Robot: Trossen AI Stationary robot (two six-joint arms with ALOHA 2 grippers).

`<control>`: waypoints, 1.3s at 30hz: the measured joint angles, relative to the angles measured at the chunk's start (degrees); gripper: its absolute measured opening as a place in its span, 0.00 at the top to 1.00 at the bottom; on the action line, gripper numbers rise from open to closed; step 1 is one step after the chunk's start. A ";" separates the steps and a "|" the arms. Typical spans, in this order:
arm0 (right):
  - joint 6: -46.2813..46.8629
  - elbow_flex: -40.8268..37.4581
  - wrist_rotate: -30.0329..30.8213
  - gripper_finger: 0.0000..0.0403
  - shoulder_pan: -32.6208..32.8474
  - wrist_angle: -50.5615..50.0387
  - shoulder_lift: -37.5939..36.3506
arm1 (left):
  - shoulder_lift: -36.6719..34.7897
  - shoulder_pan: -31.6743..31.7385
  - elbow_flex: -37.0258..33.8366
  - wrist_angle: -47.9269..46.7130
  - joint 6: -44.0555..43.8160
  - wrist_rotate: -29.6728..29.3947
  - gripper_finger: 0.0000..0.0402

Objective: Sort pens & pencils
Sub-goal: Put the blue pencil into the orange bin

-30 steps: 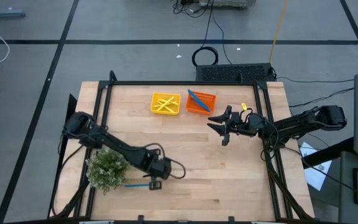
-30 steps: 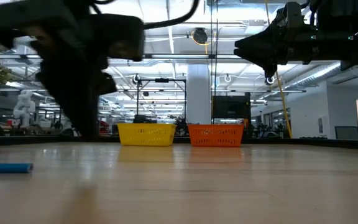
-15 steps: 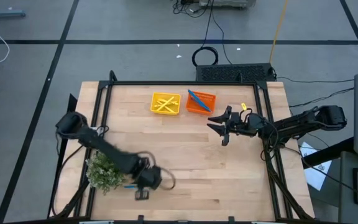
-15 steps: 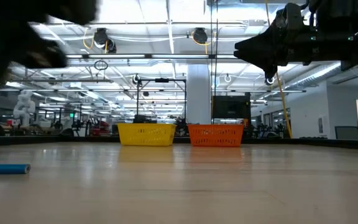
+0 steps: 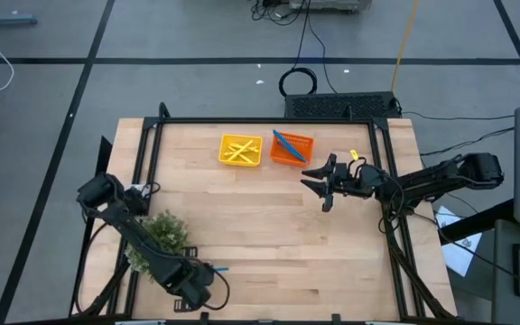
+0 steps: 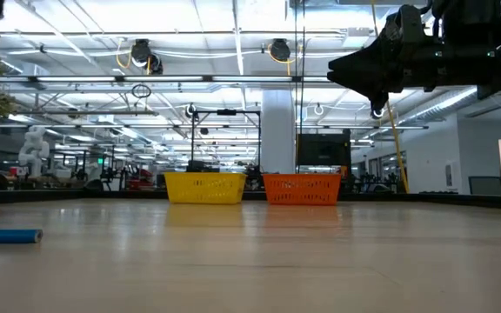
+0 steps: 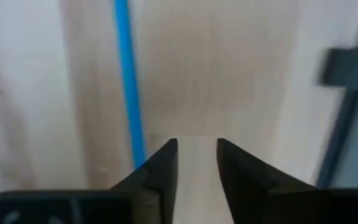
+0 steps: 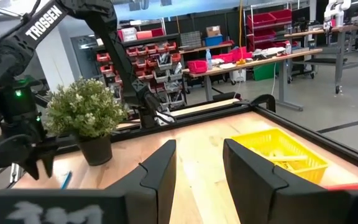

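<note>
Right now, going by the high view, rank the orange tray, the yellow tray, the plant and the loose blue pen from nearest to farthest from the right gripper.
1. Orange tray: just beside the right gripper, toward the table's back edge.
2. Yellow tray: next to the orange one, farther along the back.
3. Plant: across the table, near the left side.
4. Blue pen: front-left, by the left gripper. The plant and pen are too close to call firmly.

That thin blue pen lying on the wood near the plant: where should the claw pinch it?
Around the middle of the thin blue pen, from straight above, fingers across its width. It lies flat and alone, so the left gripper, open beside it, likely has room.
</note>
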 joint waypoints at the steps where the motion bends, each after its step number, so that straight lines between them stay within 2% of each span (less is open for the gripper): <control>1: 0.00 0.00 0.00 0.70 -0.01 0.01 0.00 | 0.24 0.03 -0.01 -0.85 0.67 -0.15 0.69; 5: 0.00 0.00 0.02 0.70 -0.01 -0.29 0.00 | 0.34 0.04 -0.01 -4.95 2.50 -0.17 0.63; 10: 0.00 0.00 0.04 0.70 -0.01 -0.36 0.00 | 0.35 0.52 -0.22 -9.23 -1.25 0.38 0.62; 14: 0.00 0.00 0.06 0.70 -0.01 -0.37 0.00 | 0.35 1.49 -0.94 -7.73 -2.10 2.40 0.62; 23: 0.00 0.00 0.09 0.70 -0.01 -0.50 0.00 | 0.35 2.87 -1.59 -4.88 1.09 1.51 0.62; 29: 0.00 0.00 0.13 0.70 0.00 -0.71 0.00 | 0.35 4.44 -5.36 0.47 1.45 2.60 0.62; 34: 0.00 0.00 0.14 0.70 -0.01 -0.73 0.00 | 0.38 6.17 -7.49 0.65 1.20 2.13 0.62; 39: 0.02 0.00 0.15 0.70 -0.02 -0.73 0.00 | 0.38 7.13 -7.94 1.70 3.01 1.82 0.67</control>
